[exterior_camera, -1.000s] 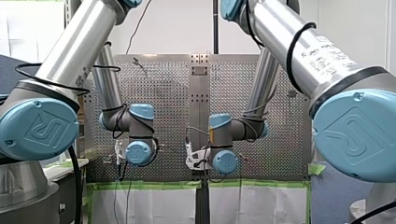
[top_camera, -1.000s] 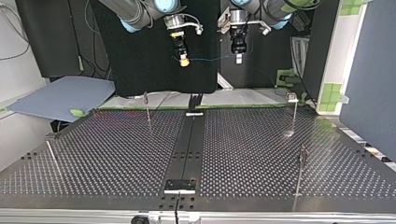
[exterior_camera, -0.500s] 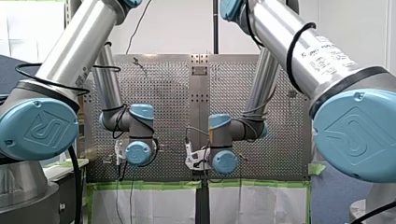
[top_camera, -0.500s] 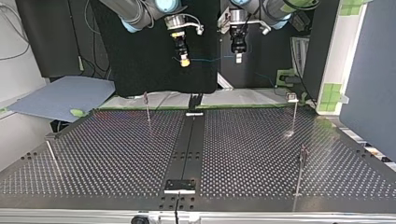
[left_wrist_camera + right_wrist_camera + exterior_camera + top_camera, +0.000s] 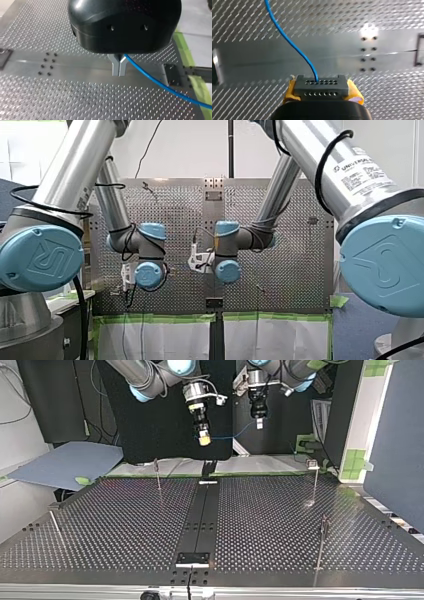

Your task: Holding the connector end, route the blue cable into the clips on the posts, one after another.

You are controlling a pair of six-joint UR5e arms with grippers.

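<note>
The blue cable point(image 5: 235, 436) hangs in a shallow sag between my two grippers, high above the far edge of the perforated table point(image 5: 270, 525). My right gripper point(image 5: 204, 439), with yellow pads point(image 5: 354, 93), is shut on the grey connector point(image 5: 321, 84); the cable point(image 5: 287, 37) leaves the connector's holed face. My left gripper point(image 5: 119, 70) has its metal fingers shut on the cable point(image 5: 155, 83) farther along. Thin posts with clips stand on the table: one at the far left of the top view point(image 5: 158, 476), one at the far right point(image 5: 315, 480), one at the near right point(image 5: 323, 542).
A dark rail point(image 5: 200, 520) runs down the table's middle. A slanted post point(image 5: 55, 522) stands at the top view's near left. A grey-blue sheet point(image 5: 65, 462) lies beyond the table's left corner. Green tape point(image 5: 306, 440) marks the far edge.
My right gripper has moved with the connector toward the top view's right and risen. The cable, nearly straight before, now sags. My left gripper has barely shifted.
</note>
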